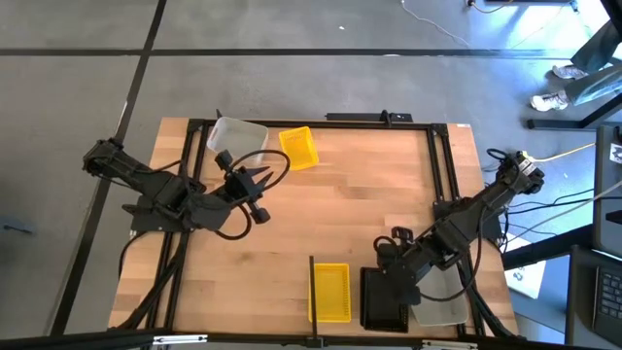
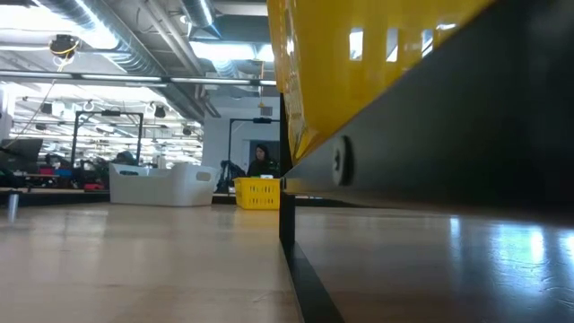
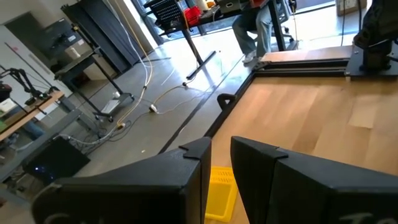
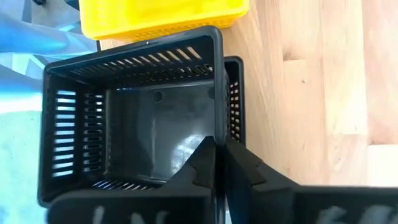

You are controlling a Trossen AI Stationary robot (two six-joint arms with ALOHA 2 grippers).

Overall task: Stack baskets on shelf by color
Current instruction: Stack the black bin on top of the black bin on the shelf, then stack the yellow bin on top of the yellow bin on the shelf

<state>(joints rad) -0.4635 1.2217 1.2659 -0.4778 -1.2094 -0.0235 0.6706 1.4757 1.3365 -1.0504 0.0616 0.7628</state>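
Note:
My right gripper (image 1: 394, 258) is shut on a black mesh basket (image 4: 130, 118) at the near right of the table. A second black basket's rim (image 4: 233, 93) shows beneath it. Left of it a yellow basket (image 1: 328, 292) rests on the pale shelf (image 2: 430, 269), beside the dark upright divider (image 1: 311, 277). A translucent basket (image 1: 442, 303) lies to the right of the black ones. My left gripper (image 1: 256, 183) hangs with its fingers almost together and holds nothing. It is near another translucent basket (image 1: 238, 136) and a yellow basket (image 1: 298, 146) at the far left. My right gripper holds the black basket by its far wall (image 4: 217, 124), near the top rim. One finger (image 4: 199, 162) is inside the basket and the other (image 4: 249, 174) outside. The fingers come from above, slanting in from the right. The basket sits upright over the second black basket; whether it rests in it I cannot tell.
The black table frame (image 1: 442, 165) runs along the far and right edges. Bare plank (image 1: 360, 194) lies between the two arms. Beyond the far edge a person (image 2: 262, 160) sits in the room, and another person's legs (image 3: 255, 31) show near the table corner.

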